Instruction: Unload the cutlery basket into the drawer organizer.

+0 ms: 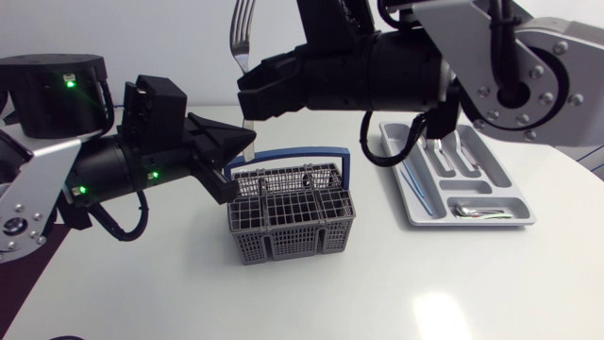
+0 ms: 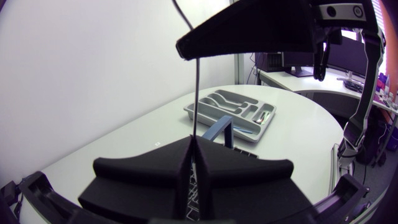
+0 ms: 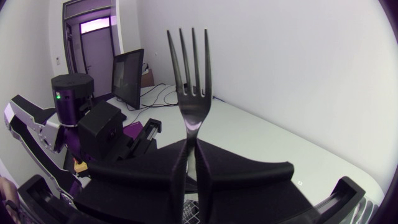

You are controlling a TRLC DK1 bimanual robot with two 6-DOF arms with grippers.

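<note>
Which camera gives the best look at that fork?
The right wrist view: the shiny metal fork stands upright in the right claw, tines plain. Head view catches its tines and a strip of handle; left wrist view, a thin edge-on sliver.

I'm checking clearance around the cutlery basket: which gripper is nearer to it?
Left. The left gripper sits over the cutlery basket's left end, well above its rim. The right gripper is higher, above that same side, holding the fork upright.

Silver-grey links [image 1: 24, 203], black joints [image 1: 52, 90] with green lights [image 1: 70, 82], black cables [image 1: 127, 227]; left gripper [image 1: 247, 140] and right gripper [image 1: 243, 94] are matte black wedges.
</note>
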